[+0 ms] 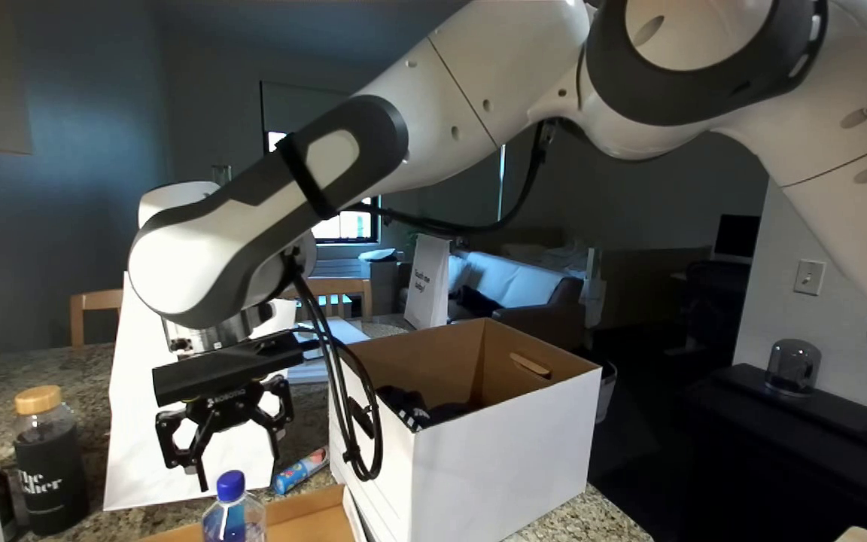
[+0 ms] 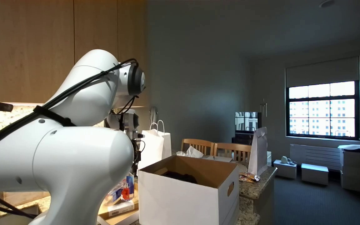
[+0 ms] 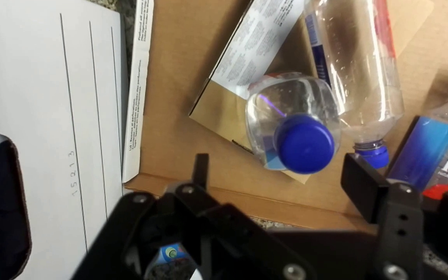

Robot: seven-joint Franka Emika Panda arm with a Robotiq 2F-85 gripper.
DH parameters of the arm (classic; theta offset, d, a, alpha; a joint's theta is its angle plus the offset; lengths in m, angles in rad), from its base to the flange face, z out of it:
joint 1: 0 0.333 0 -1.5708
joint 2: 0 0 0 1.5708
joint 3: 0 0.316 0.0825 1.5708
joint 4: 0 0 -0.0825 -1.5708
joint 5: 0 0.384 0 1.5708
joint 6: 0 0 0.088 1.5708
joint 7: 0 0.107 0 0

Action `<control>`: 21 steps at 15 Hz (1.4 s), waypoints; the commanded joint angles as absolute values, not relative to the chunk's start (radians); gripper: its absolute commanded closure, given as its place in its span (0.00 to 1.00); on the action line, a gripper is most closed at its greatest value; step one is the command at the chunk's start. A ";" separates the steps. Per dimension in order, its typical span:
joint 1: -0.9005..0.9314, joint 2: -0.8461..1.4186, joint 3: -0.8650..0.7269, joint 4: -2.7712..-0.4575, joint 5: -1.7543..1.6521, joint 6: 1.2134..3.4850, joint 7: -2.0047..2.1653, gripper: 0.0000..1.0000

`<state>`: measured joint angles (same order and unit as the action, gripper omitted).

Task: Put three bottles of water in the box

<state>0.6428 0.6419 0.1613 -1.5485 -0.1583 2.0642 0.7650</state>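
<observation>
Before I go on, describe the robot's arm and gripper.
The arm is glossy white, with rounded segments, dark grey bands and black cables strapped along it. The gripper is black and two-fingered, with angular linkages and small pale lettering.

Both exterior views are dim; the window [image 2: 322, 109] glares nearly white, the wall [image 2: 198, 87] catches bluish light, and warm light glows beneath the cabinets [image 2: 95, 47]. In the brighter wrist view, the bottles [image 3: 360, 74] carry white glints.

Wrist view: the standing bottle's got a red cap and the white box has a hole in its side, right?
Not quite: the standing bottle has a blue cap, not red, as the wrist view shows. The white box does have that hole.
</observation>
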 commanded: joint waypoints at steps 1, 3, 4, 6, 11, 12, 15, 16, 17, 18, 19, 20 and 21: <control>0.649 0.647 0.160 -1.533 -0.151 2.033 0.744 0.43; 0.650 0.652 0.162 -1.529 -0.149 2.022 0.742 0.57; 0.649 0.654 0.163 -1.527 -0.148 2.017 0.740 0.65; 0.646 0.659 0.169 -1.519 -0.138 2.004 0.733 0.78; 0.645 0.659 0.178 -1.515 -0.126 1.985 0.733 0.89; 0.645 0.658 0.178 -1.515 -0.125 1.981 0.734 0.89; 0.647 0.637 0.177 -1.524 -0.130 1.978 0.739 0.89; 0.649 0.633 0.175 -1.525 -0.134 1.976 0.746 0.89; 0.651 0.628 0.172 -1.525 -0.136 1.974 0.753 0.89; 0.653 0.623 0.169 -1.524 -0.139 1.972 0.761 0.89; 0.655 0.619 0.168 -1.523 -0.141 1.967 0.767 0.89; 0.655 0.615 0.170 -1.522 -0.138 1.960 0.767 0.89; 0.659 0.611 0.169 -1.521 -0.142 1.952 0.769 0.89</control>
